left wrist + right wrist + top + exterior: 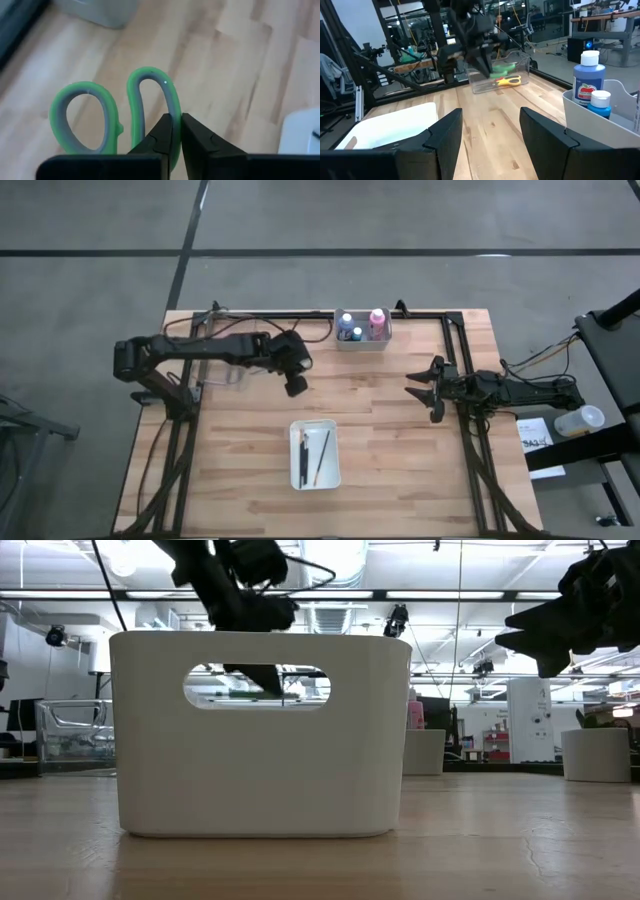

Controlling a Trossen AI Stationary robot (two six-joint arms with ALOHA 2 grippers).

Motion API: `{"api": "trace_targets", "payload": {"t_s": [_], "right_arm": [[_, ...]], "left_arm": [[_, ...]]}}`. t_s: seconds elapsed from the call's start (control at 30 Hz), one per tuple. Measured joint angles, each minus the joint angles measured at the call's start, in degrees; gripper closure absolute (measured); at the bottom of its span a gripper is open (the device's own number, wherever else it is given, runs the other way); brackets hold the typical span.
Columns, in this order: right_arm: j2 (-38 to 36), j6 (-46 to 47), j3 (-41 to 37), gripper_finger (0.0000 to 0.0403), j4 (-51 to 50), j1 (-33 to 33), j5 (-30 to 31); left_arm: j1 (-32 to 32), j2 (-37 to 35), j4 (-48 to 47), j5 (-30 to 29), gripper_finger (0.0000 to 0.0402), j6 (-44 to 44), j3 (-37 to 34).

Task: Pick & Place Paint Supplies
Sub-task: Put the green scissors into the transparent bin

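My left gripper (296,386) hangs above the table's middle, shut on the green-handled scissors (90,117); in the right wrist view they show as a green blur (503,68) under it. Scissors with orange handles (508,81) lie in a clear box (502,75) near the left arm. The grey bin (362,340) at the far edge holds the pink bottle (377,320), the blue bottle (587,75) and a short white-capped teal one (600,102). Thin brushes (303,452) lie in the white tray (315,478). My right gripper (490,135) waits open at the table's right, touching nothing. My left gripper pinches the outer side of one green handle loop (173,111) between its two fingers. The two loops point away from the fingers. The scissors are lifted clear of the wooden table; their blades are hidden behind the gripper.
The white tray (260,730) stands close to the near edge and fills the low view. A black frame rail (300,314) runs along the far edge and down both sides. Bare wood lies between the tray, the grey bin and my right gripper (424,390).
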Motion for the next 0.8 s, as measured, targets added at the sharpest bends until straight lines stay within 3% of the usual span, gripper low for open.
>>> {"api": "trace_targets", "payload": {"t_s": [0.27, 0.5, 0.63, 0.8], "right_arm": [[-0.01, -0.02, 0.0, 0.0209, -0.03, 0.0, 0.02], [0.02, 0.0, 0.0, 0.0209, -0.02, -0.01, 0.07], [0.02, -0.01, 0.0, 0.0209, -0.02, -0.02, 0.13], [0.0, -0.02, 0.0, 0.0209, -0.04, -0.01, 0.11]], "left_arm": [[1.04, -7.23, -5.61, -13.82, 0.0375, -15.5, 2.49], [2.49, -18.01, -10.44, -26.5, 0.0375, -28.54, -2.23], [4.5, -23.45, -11.44, -29.67, 0.0375, -33.71, -6.3], [8.7, -27.17, -11.48, -29.34, 0.0375, -36.22, -11.92]]}}
